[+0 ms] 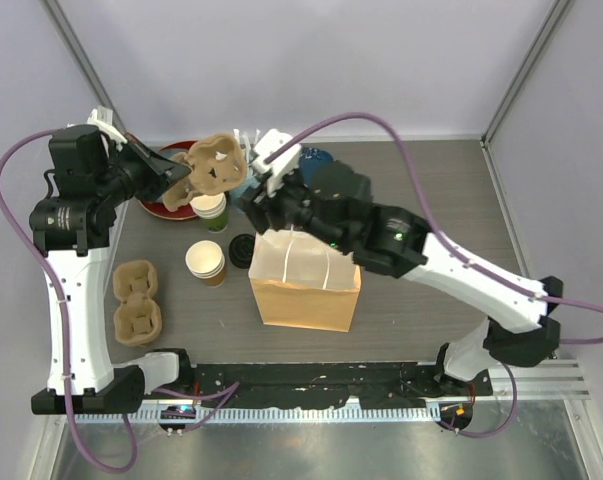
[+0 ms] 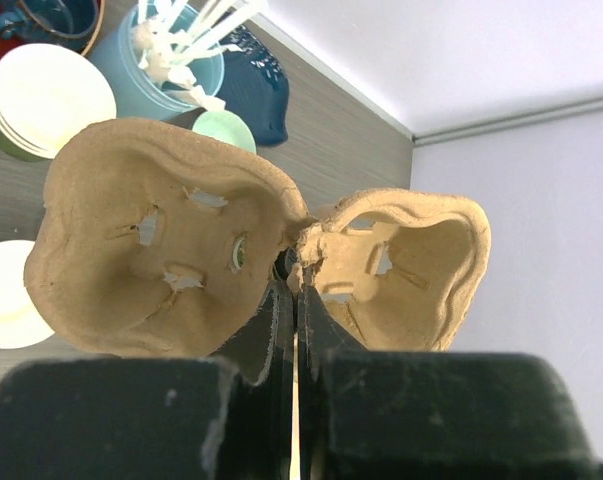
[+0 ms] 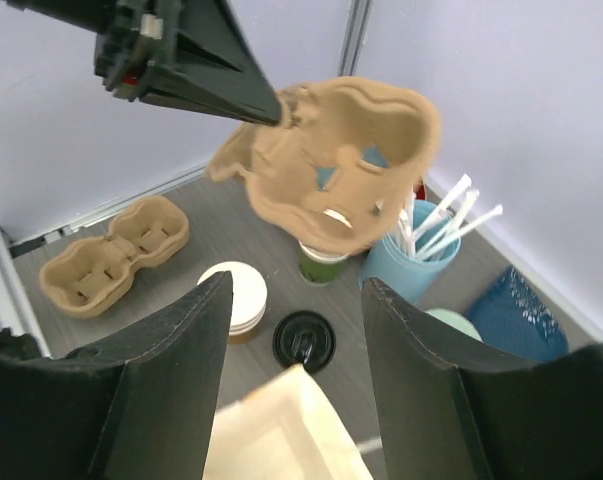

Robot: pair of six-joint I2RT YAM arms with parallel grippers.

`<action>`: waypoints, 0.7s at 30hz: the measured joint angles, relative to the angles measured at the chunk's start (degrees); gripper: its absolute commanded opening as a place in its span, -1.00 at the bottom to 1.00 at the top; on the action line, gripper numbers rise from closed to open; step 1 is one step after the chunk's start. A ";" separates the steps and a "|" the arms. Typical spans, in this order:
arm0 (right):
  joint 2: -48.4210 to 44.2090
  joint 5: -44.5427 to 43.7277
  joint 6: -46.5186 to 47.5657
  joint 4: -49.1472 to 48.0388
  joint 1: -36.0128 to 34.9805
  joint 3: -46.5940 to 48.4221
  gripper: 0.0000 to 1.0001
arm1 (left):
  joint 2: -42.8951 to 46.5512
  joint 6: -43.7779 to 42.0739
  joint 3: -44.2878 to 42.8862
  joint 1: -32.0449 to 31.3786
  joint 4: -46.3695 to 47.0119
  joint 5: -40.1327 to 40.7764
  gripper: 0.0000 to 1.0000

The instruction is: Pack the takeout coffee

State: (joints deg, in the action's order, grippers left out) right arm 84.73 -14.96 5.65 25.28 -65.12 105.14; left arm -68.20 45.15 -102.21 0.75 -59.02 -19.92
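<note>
The left end effector (image 2: 293,262) is pressed together on the middle ridge of the pulp cup carrier (image 2: 171,250), held aloft just ahead of the right end effector (image 3: 293,300), whose jaws stand spread. It looks light and stiff yet tearable. No lidded coffee cups show.

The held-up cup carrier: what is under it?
A green cup stack with a cream rim stands below the carrier, beside a blue tub of white sticks. The carrier hides part of its rim.

A grey wood-grain table (image 1: 411,318) stands enclosed by pale lilac walls (image 1: 331,60) and metal corner posts (image 1: 522,70).
</note>
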 measured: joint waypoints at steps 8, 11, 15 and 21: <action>14.32 -6.86 9.66 -12.96 -4.55 1.49 0.12 | -0.83 5.57 -1.79 0.00 -0.22 4.02 -0.99; 19.08 -8.04 12.72 -15.82 -4.74 3.26 0.13 | -0.81 6.34 -2.32 0.00 -0.35 4.44 -0.99; 21.55 -8.04 14.86 -17.99 -4.81 4.66 0.13 | -0.81 6.99 -2.36 0.00 -0.42 4.61 -0.99; 20.59 -6.51 15.45 -19.50 -4.81 4.72 0.33 | -0.79 6.99 -2.32 -0.02 -0.35 5.40 -1.00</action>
State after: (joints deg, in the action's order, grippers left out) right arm 105.32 -21.47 21.10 5.78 -69.93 109.86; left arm -68.99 52.14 -104.53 0.73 -59.37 -14.52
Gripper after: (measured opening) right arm 0.615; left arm 0.020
